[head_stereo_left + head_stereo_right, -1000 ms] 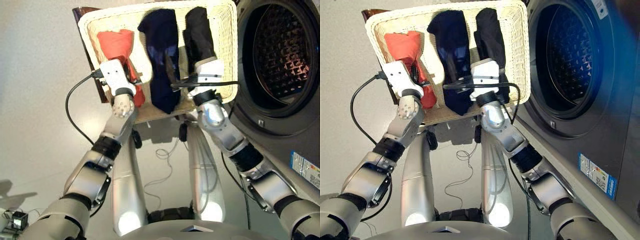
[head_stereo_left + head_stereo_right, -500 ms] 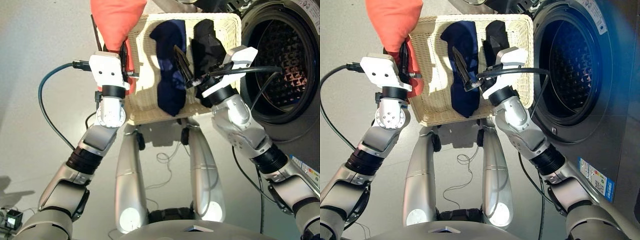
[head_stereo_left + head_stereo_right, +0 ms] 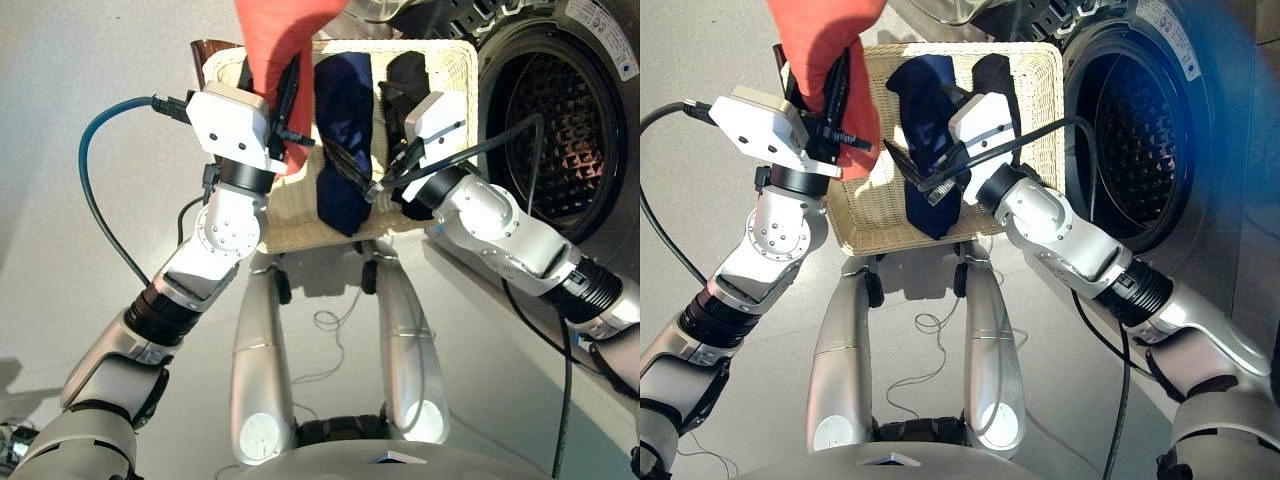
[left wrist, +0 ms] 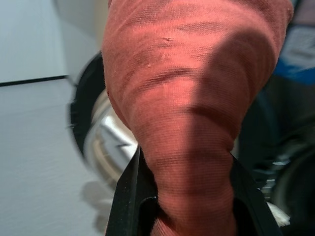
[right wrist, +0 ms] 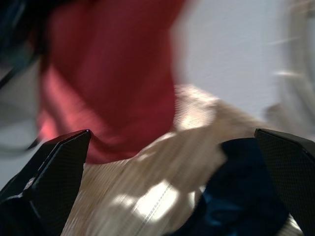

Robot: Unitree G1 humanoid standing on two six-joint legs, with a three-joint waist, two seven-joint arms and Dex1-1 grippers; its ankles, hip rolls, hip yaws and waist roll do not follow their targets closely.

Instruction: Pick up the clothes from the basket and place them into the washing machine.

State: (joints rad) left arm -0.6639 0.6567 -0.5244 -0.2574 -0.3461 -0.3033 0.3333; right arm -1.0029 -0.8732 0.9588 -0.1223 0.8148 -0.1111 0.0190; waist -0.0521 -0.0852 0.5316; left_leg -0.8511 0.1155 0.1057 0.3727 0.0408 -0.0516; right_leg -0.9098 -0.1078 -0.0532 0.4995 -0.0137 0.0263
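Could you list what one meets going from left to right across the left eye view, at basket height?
Left pincer shut on the red-orange garment → navy blue garment → black garment → the basket's right rim → washing machine drum.

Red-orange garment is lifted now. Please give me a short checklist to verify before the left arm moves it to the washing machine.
1. Left end effector shut on the red-orange garment: ok.
2. Garment lifted above the basket: ok.
3. Washing machine door open, drum visible: ok.
4. Right end effector open and empty, above the navy garment: ok.
5. Right arm lies between garment and drum, path free: not ok.
6. Black garment in the basket: ok.
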